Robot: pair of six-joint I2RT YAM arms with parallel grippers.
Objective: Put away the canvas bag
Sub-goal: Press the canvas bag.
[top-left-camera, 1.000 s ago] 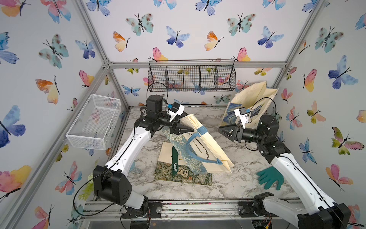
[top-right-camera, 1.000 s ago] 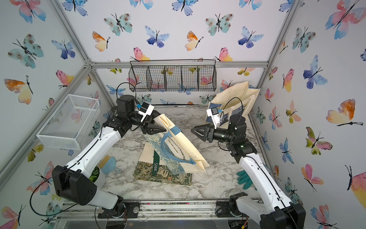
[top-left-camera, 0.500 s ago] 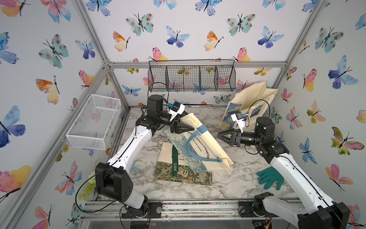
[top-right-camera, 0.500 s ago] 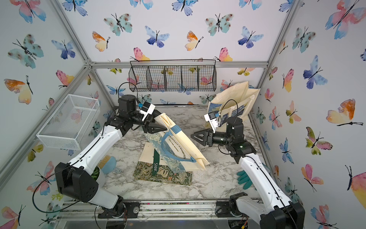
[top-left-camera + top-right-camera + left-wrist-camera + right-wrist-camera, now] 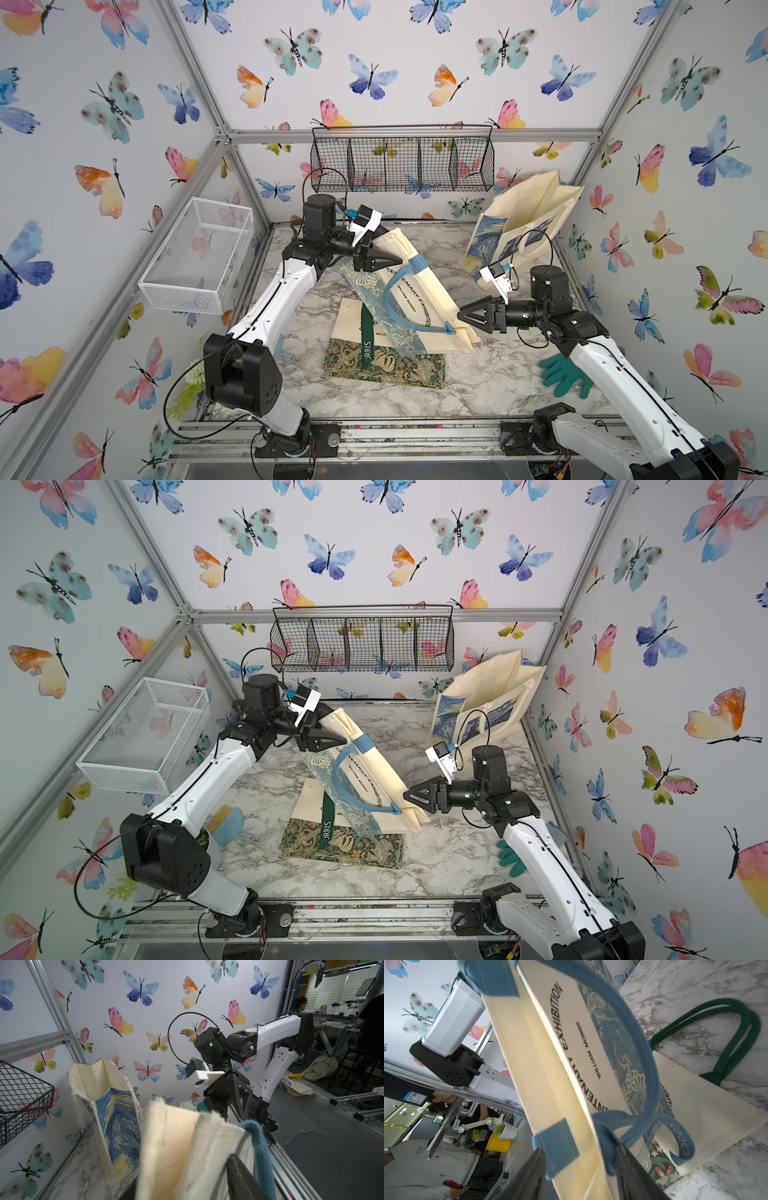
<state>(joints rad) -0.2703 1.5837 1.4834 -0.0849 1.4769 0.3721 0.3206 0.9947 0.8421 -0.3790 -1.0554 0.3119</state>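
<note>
- Gripping the upper corner of the canvas bag (image 5: pixel 415 291), our left fingers (image 5: pixel 384 262) held it slanted, lower end above the desk (image 5: pixel 478 390).
- Our right fingers (image 5: pixel 527 1180), nearer that lower corner, stood apart astride its edge.

The canvas bag (image 5: pixel 428 291) is covering much of the green-handled bag (image 5: pixel 386 368) lying on the counter (image 5: pixel 478 386), and the right arm (image 5: pixel 623 386) is hiding part of the teal glove (image 5: pixel 561 374). In the left wrist view the canvas bag is blurring near the lens and masking the left gripper (image 5: pixel 388 261). The right wrist view's edge is cutting off the right gripper (image 5: pixel 579 1148); contact with the bag is not showing.
</note>
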